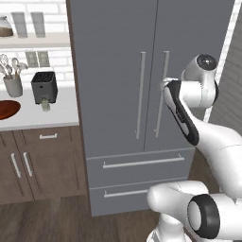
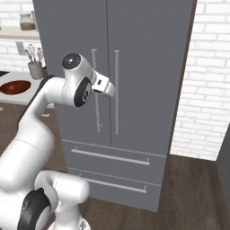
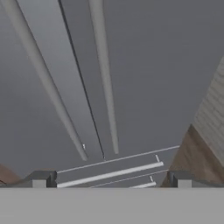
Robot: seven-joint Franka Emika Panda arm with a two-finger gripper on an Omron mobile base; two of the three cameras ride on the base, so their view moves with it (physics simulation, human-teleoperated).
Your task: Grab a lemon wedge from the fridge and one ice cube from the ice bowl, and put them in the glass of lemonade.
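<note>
Matte grey fridge point(image 1: 118, 71), doors shut, slim silver bar handles point(image 1: 141, 94); tool point(image 3: 109, 179) spread wide before them, gripping nothing.

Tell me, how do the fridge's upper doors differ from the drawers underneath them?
The upper doors are tall, stand side by side and carry long vertical bar handles; the lower drawers are short and wide, stacked one above the other, each with a horizontal handle. Both are matte grey with silver handles, and all are shut.
</note>
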